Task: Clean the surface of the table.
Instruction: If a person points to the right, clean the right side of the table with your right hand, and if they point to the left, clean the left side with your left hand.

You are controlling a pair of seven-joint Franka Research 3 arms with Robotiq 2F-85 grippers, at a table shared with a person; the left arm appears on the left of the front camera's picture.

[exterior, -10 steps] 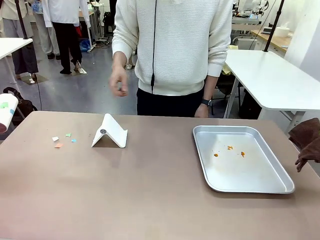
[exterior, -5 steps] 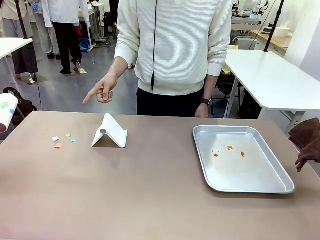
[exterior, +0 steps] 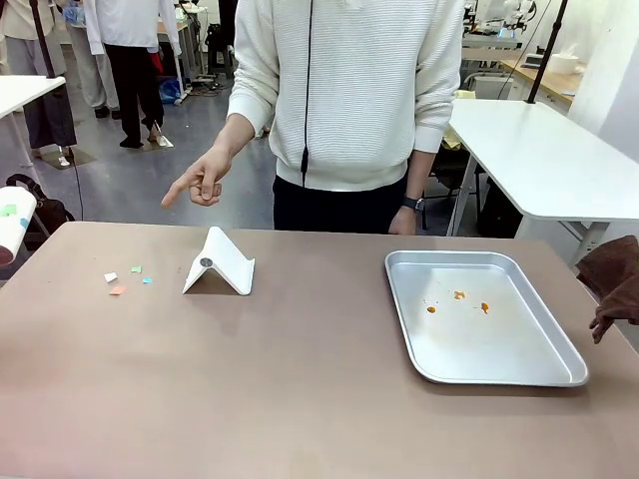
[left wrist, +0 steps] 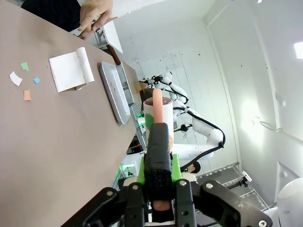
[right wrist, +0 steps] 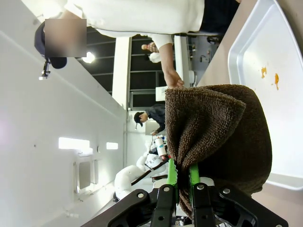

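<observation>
- The table [exterior: 300, 399] spans the whole near scene, a wide, flat, matte brown top that looks stiff and heavy (nothing to lift or grasp here, it is worked by pressing and sweeping along its surface)
- Its matte finish probably drags a little on fabric, so a firm, flat stroke should suit it better than a light dab
- Small coloured paper scraps [exterior: 128, 279] lie on its far left part, just left of a white folded stand [exterior: 220, 264]; they look thin and light, and likely skid rather than let themselves be pinched
- The left gripper [left wrist: 158, 165] is clamped on the black handle of a roller [left wrist: 156, 109], whose white head hangs at the table's left edge
- The right gripper [right wrist: 181, 172] is closed on a brown cloth [right wrist: 218, 127], soft and draping, at the right edge near the metal tray [exterior: 499, 380]
- The person's hand [exterior: 200, 183] points down and left, above the far edge
</observation>
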